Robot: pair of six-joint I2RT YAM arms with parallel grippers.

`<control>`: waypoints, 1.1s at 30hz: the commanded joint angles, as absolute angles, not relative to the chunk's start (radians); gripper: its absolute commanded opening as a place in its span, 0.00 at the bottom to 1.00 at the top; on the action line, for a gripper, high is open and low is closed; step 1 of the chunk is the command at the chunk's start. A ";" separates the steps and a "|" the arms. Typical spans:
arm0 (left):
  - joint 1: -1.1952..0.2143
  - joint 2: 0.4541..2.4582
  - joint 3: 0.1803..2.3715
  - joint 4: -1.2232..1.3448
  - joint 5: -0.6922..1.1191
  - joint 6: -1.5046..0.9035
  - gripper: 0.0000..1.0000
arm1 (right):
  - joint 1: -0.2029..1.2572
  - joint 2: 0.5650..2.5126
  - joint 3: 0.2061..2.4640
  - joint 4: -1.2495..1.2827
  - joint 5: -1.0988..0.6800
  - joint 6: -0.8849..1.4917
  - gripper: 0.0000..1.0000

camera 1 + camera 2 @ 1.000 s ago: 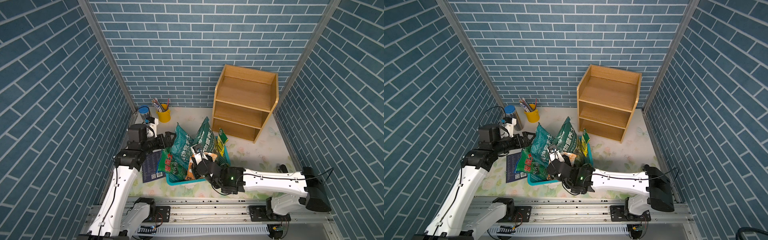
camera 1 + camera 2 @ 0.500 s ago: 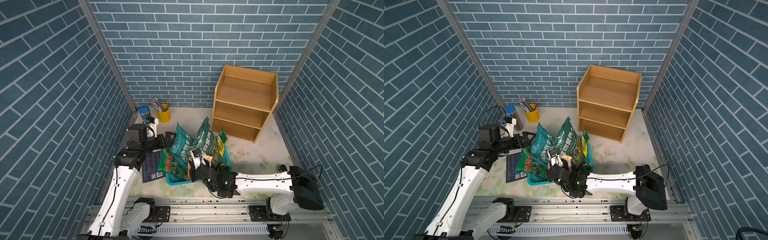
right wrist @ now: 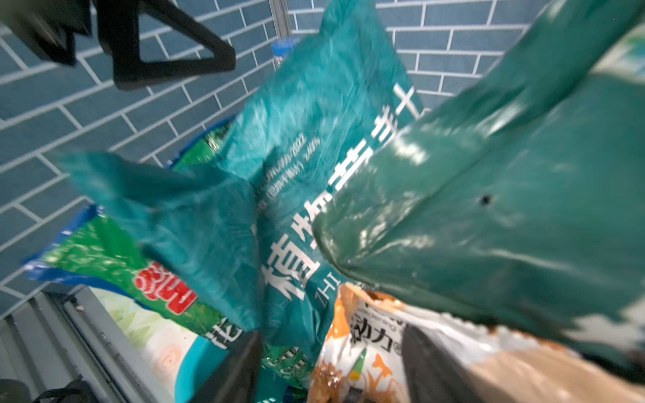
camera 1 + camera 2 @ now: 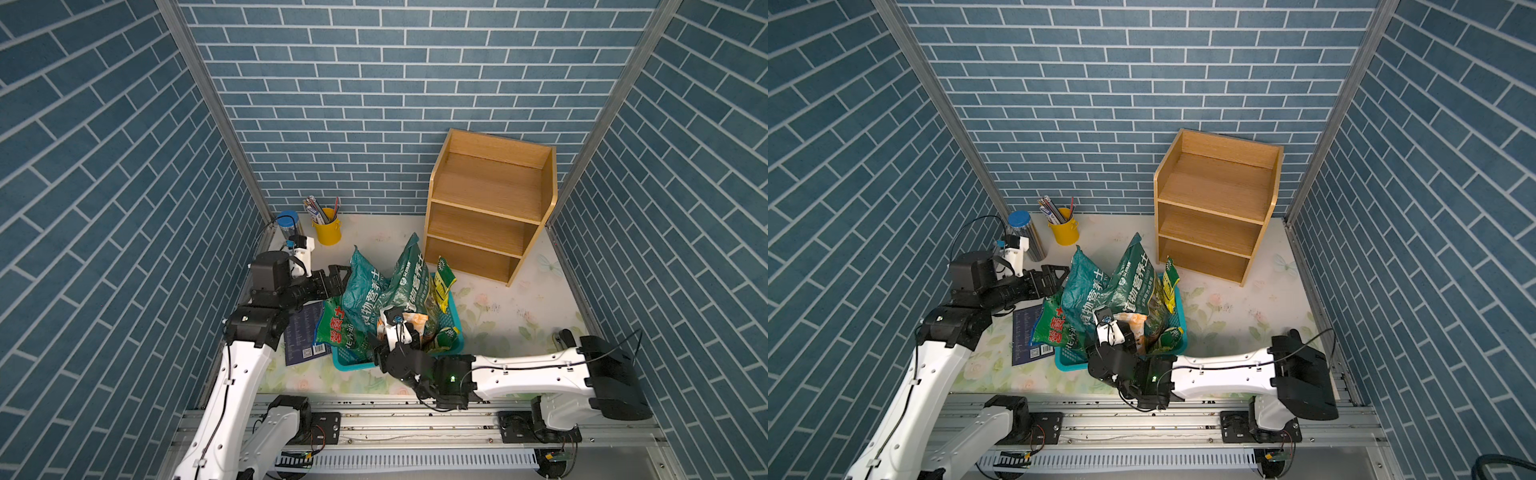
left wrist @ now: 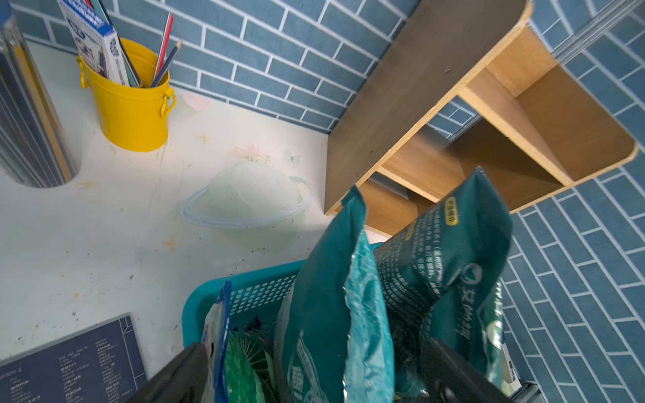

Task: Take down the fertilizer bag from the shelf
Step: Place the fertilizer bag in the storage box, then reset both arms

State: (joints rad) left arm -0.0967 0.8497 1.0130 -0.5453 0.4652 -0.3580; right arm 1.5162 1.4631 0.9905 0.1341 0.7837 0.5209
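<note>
The desk [image 4: 519, 316] carries the light wooden shelf [image 4: 490, 199] at its back right, against the brick wall. Nearer the front stands a turquoise basket [image 4: 353, 367] packed with bags. Two tall teal bags [image 4: 365, 286] stand upright in it, and a green bag [image 4: 332, 328] leans over its left rim. The fertilizer bag [image 4: 415, 321], orange and white, lies in the basket below the teal ones, well apart from the shelf. The right fingers [image 3: 241, 366] stand apart just over it, gripping nothing. The left fingers [image 5: 174, 377] are spread wide by the left teal bag, not clamped on it.
</note>
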 commanded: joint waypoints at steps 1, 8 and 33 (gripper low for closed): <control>-0.098 0.708 1.000 -0.468 0.442 -0.348 1.00 | 1.511 1.306 1.039 0.134 0.935 0.403 1.00; -0.099 0.340 0.759 -0.245 0.175 -0.430 1.00 | 1.469 0.929 0.811 0.569 1.321 0.015 1.00; -0.097 0.708 0.002 0.844 -0.798 -0.220 1.00 | 0.387 1.349 0.293 1.101 0.849 -0.179 1.00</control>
